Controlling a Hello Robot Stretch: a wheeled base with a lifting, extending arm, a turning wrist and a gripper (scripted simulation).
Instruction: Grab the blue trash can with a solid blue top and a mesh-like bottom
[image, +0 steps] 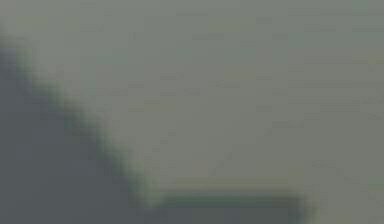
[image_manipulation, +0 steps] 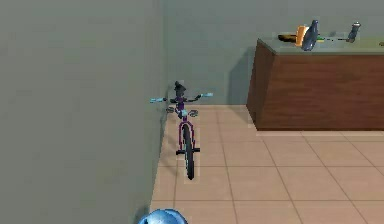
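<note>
Counting in the arm side view, we find one bicycle (image_manipulation: 186, 130) against the wall (image_manipulation: 80, 100) and one brown bench (image_manipulation: 310, 95). It carries three small things: one orange lump (image_manipulation: 289, 38), one taller grey bottle shape (image_manipulation: 311, 35) and one smaller grey shape (image_manipulation: 354, 31). One blue rounded thing (image_manipulation: 163, 217) sits on the tiled floor (image_manipulation: 270, 170) at the bottom edge, near the bicycle's closer wheel. We cannot tell the fingers' state, nor how the blue thing lies relative to them.

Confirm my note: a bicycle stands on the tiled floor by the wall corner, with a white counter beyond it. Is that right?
Not quite: the counter is brown, not white, as the arm side view shows. The bicycle does stand on the tiled floor by the wall corner.
</note>
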